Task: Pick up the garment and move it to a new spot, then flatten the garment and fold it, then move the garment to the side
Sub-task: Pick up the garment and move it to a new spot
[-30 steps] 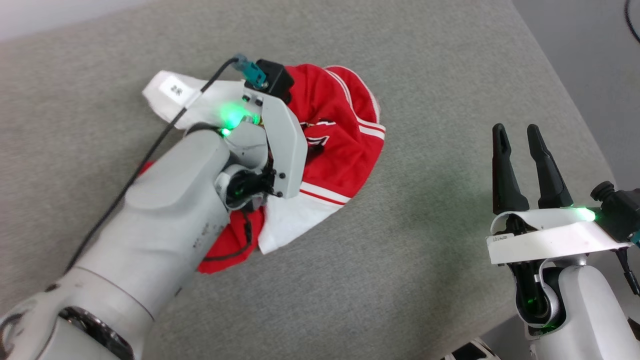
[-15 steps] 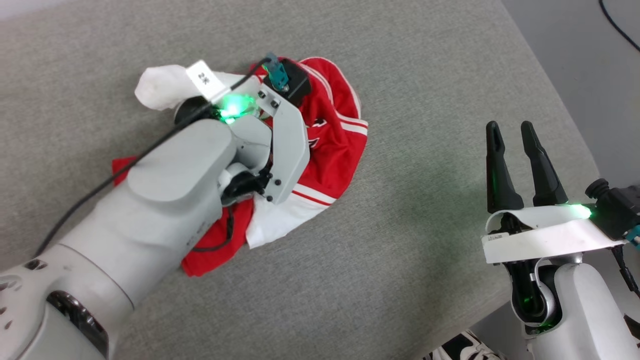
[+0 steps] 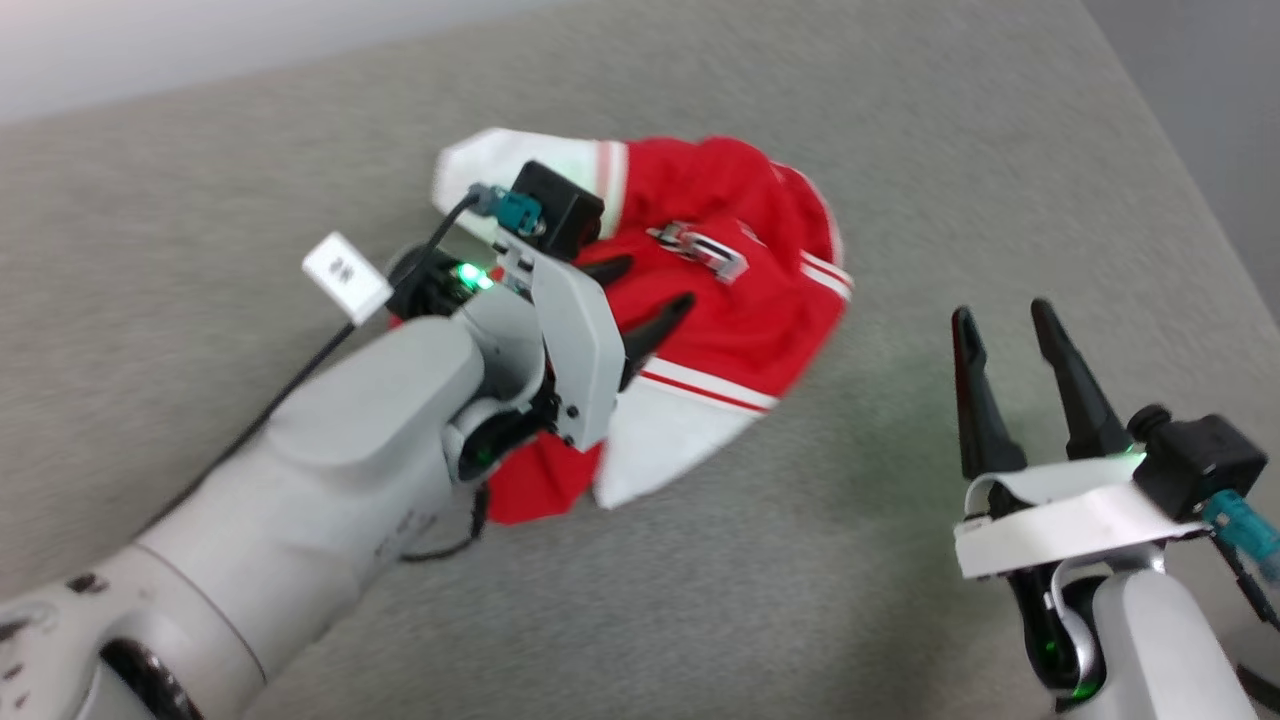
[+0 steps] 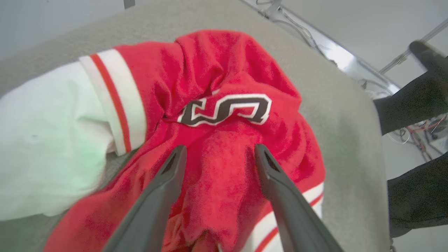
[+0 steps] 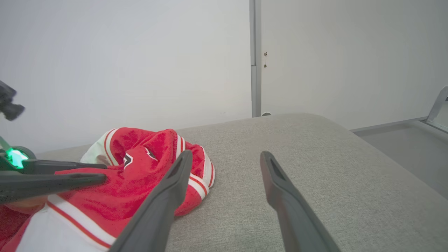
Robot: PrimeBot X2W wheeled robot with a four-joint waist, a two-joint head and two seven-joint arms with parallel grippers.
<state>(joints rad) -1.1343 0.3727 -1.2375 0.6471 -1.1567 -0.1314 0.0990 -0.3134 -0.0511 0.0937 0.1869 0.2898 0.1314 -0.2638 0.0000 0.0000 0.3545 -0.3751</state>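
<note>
The garment (image 3: 740,300), a red jersey with white panels and striped trim, lies crumpled in a heap on the grey cushioned surface (image 3: 900,150). A black-and-white numeral shows on top of the garment (image 4: 227,110). My left gripper (image 3: 652,283) hovers over its near-left part, open. In the left wrist view the left gripper (image 4: 220,148) has a raised ridge of red fabric between its spread fingers. My right gripper (image 3: 1000,312) stands open to the right of the garment, apart from it. The right wrist view has the right gripper (image 5: 226,154) over bare cushion, with the garment (image 5: 147,168) to the left.
The cushioned surface ends at a rounded edge (image 3: 1190,190) on the right, with grey floor beyond. A white wall (image 5: 140,52) and a vertical metal post (image 5: 255,59) stand behind the surface. Bare cushion (image 5: 315,157) stretches ahead of my right gripper.
My left gripper has opened and let go of the garment, which now rests as a heap. The head camera has shifted. The right gripper stays open.
</note>
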